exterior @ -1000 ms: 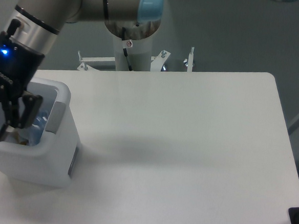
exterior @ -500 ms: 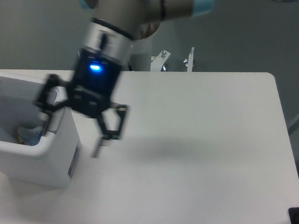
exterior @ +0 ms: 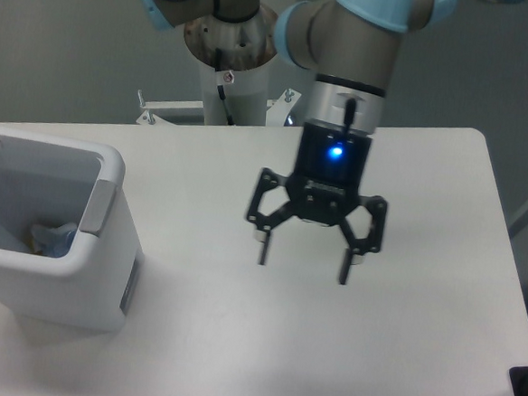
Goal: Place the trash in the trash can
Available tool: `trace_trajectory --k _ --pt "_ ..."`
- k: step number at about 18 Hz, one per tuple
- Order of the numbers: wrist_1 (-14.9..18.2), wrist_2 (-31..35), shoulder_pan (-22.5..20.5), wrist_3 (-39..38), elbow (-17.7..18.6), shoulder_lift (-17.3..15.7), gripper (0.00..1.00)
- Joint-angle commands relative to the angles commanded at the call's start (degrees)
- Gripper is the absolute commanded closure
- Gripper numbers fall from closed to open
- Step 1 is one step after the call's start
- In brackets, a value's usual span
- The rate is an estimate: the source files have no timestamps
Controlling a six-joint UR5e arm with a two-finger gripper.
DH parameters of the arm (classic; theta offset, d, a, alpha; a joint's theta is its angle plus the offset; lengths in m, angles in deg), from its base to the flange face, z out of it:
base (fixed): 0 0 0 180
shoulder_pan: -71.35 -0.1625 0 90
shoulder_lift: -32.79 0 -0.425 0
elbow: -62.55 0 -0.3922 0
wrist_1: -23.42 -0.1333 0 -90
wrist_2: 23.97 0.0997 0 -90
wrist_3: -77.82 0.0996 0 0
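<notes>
Overhead, the tool [exterior: 302,260] hangs tilted (fingers wide apart) above the table [exterior: 426,218].

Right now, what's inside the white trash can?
Inside the trash can, crumpled bluish-white trash lies at the bottom by the near wall. That wall covers the rest of the bottom, so anything more there is hidden.

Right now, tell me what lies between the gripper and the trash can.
Nothing: in the fixed camera view only bare white table separates the open gripper from the trash can.
</notes>
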Motion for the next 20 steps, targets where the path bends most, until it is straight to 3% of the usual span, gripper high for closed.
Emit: trace_trajectory --k 3,9,14,20 --pt "0.3 5.8 -0.2 8.6 3.3 -0.1 0.0" --pt "2.0 12.9 0.1 15.7 4.1 0.8 0.0" --pt "7.2 19.2 0.3 23.7 5.3 0.9 0.0" --pt "9.8 25.6 1.8 29.2 6.9 1.1 0.0"
